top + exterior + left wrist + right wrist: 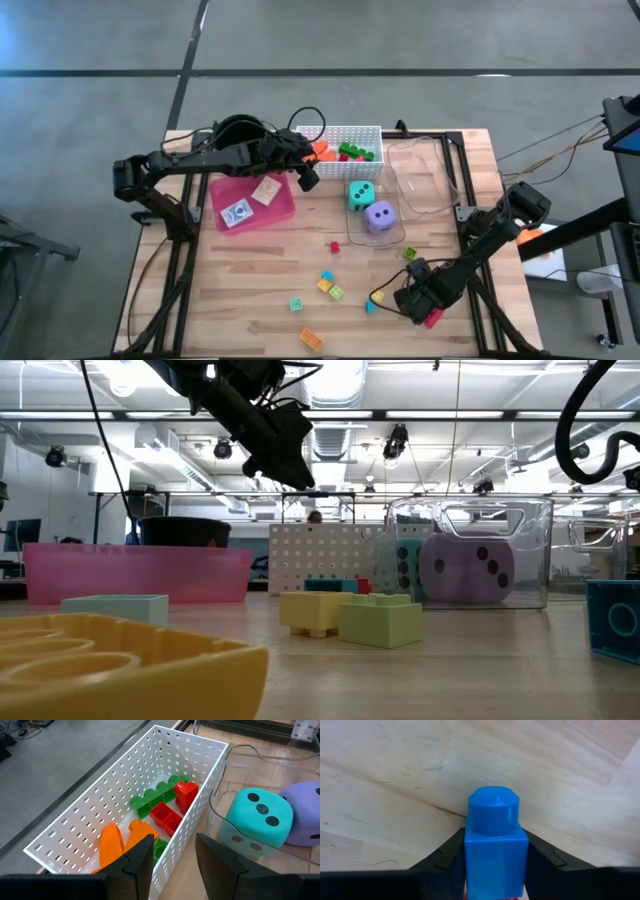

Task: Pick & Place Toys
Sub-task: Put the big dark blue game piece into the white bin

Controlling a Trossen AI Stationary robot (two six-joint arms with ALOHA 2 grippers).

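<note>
From above, right gripper (412, 300) is seen low at the table's near right edge; white basket (330, 134) holds green, red, orange blocks. At right wrist, blue block (496, 851) is clamped between fingers, stud pointing away. At left wrist, left gripper (172, 856) is narrowly parted, empty, over basket wall; teal die (256, 820) beside

We see a white perforated basket (100, 815) holding green, red and orange blocks (160, 802), a teal die (361, 195) and purple die (379, 216) with black dots, a pink tray (285, 209).
</note>
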